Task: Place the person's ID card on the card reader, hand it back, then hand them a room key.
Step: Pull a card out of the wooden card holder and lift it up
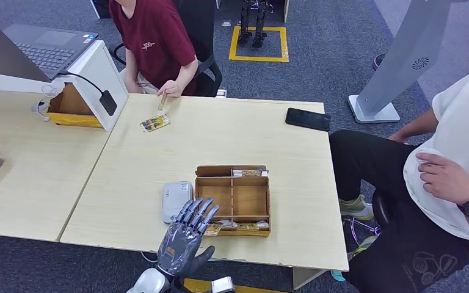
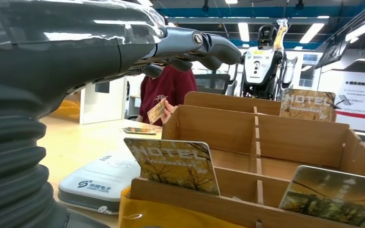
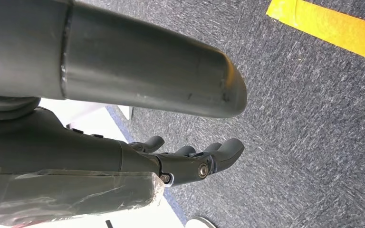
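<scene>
Left hand [image 1: 186,235], fingers apart and holding nothing, hovers at the near edge of the card reader [image 1: 176,200]; hotel card, in the box's near-left slot, wants a pinch between thumb and fingers.

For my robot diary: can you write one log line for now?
left hand: open, above card reader | right hand: empty, hanging | person: holds card

Right hand [image 3: 190,159] hanging over grey carpet [image 3: 313,118], fingers loosely extended, holding nothing, yellow floor tape [image 3: 332,31] beyond
</scene>
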You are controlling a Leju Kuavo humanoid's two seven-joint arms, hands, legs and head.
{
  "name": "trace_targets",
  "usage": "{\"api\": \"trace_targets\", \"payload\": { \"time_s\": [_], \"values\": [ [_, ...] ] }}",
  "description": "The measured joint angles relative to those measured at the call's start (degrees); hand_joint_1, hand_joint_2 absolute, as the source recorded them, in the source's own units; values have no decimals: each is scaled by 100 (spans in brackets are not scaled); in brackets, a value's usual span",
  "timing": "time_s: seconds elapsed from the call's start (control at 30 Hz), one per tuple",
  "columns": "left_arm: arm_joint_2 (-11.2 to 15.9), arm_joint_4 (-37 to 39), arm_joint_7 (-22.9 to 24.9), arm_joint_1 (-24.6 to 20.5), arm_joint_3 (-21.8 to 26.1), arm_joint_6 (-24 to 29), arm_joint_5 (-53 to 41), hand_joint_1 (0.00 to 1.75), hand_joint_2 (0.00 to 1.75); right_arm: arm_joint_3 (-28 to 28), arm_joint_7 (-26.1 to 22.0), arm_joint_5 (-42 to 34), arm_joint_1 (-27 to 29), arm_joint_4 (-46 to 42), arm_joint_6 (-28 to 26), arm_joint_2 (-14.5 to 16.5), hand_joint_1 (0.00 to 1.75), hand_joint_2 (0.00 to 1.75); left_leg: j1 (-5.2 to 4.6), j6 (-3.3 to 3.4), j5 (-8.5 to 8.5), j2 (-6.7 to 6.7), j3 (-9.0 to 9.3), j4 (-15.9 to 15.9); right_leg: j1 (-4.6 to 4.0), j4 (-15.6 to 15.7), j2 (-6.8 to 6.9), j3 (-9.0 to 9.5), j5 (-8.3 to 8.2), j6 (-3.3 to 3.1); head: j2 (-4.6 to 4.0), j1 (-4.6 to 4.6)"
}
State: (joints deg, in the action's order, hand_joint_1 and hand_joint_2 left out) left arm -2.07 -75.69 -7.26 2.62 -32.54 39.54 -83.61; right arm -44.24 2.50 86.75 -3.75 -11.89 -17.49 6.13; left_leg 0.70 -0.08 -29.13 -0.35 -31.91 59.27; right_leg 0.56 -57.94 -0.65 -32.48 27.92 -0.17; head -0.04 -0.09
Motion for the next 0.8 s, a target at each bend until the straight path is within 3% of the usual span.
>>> {"api": "trace_targets", "payload": {
  "time_s": [0.13, 0.8],
  "values": [
    [1, 44, 0, -2, 17, 0, 50, 175, 175, 0, -15, 0, 0, 0, 0, 0, 0, 0, 0, 0, 0, 0, 0, 0, 0, 0, 0, 0, 0, 0, 0, 0],
    [1, 246, -179, -45, 19, 68, 439, 175, 175, 0, -28, 0, 1, 0, 0, -1, 0, 0, 0, 0, 0, 0, 1, 0, 0, 0, 0, 1, 0, 0, 0, 0]
  ]
}}
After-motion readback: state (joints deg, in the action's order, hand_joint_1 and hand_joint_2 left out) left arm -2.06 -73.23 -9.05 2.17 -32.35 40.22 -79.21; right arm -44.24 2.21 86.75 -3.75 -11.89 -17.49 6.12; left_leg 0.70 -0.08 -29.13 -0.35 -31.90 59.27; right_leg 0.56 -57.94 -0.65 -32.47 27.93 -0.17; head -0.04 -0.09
